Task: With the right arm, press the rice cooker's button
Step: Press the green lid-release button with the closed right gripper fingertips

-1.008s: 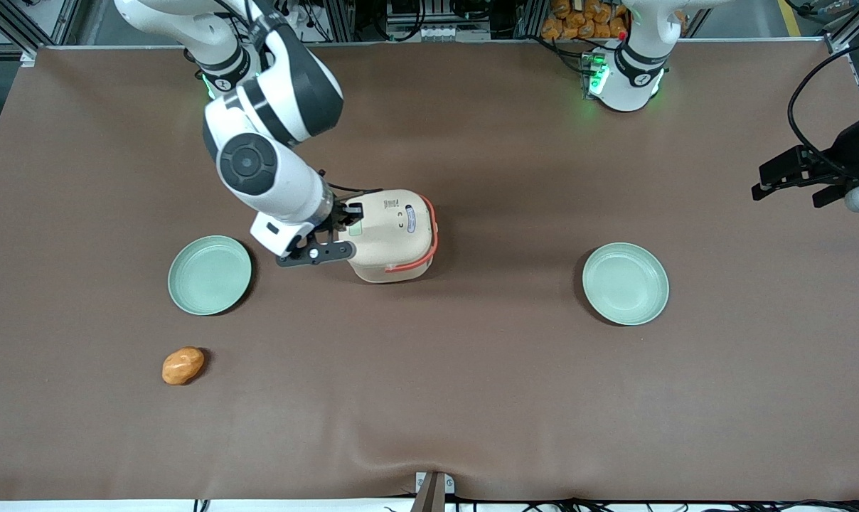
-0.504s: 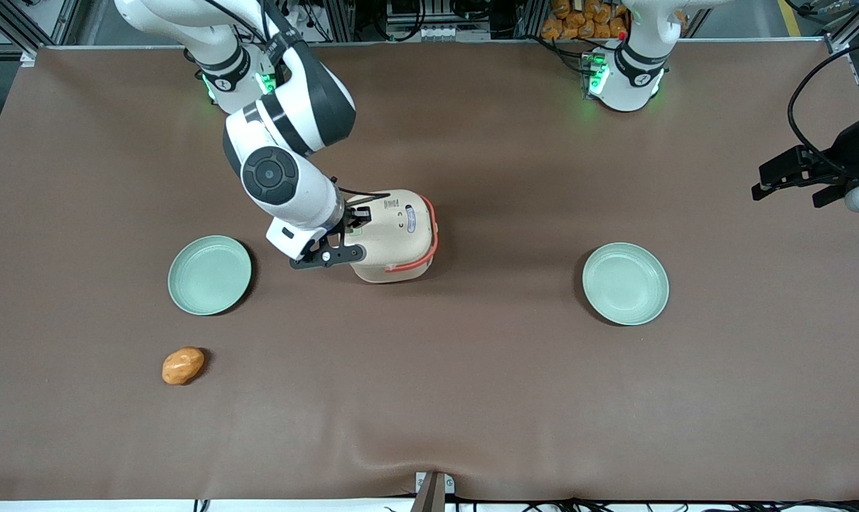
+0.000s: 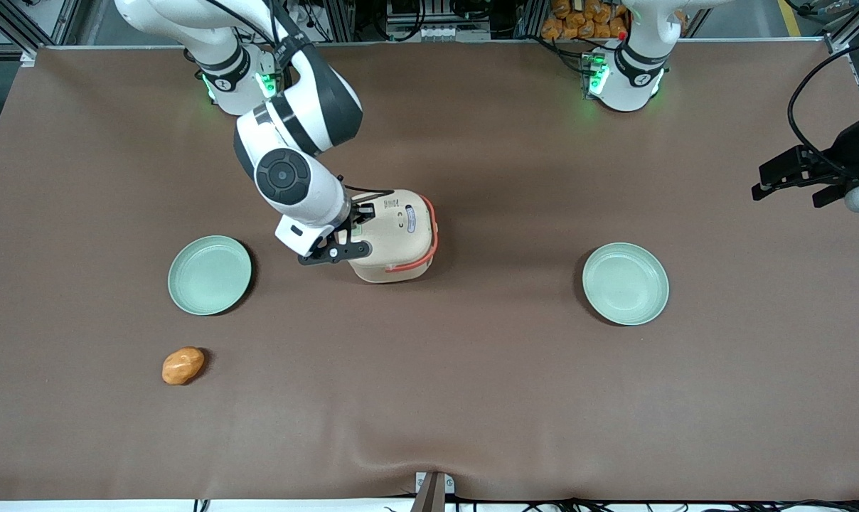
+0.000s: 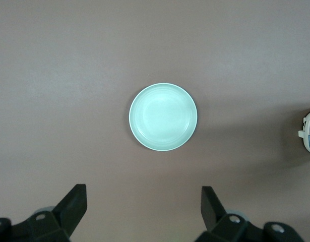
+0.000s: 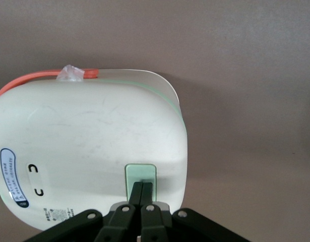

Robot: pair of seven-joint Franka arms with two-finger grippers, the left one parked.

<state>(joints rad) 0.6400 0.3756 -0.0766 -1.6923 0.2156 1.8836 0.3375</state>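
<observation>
On the cooker (image 5: 94, 151), the end effector (image 5: 140, 194), fingers closed and empty, touches the green button (image 5: 140, 174). Approach looks finished. Whether it is fully pressed is unclear.

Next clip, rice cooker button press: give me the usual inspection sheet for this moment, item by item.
Surface: brown table cover, with a slight wrinkle at the edge nearest the front camera.
Job's things: rice cooker at mid-table, lid down, its pale green button at the pincer tips.
Clutter: two green plates, one toward the working arm's end, one toward the parked arm's end; an orange roundish lump nearer the front camera than the first plate.
Grippers: right arm's pincer shut, tips on the button.
Cables: black cable looping above the table at the parked arm's end.
Surroundings: metal frame and equipment along the edge by the arm bases.
</observation>
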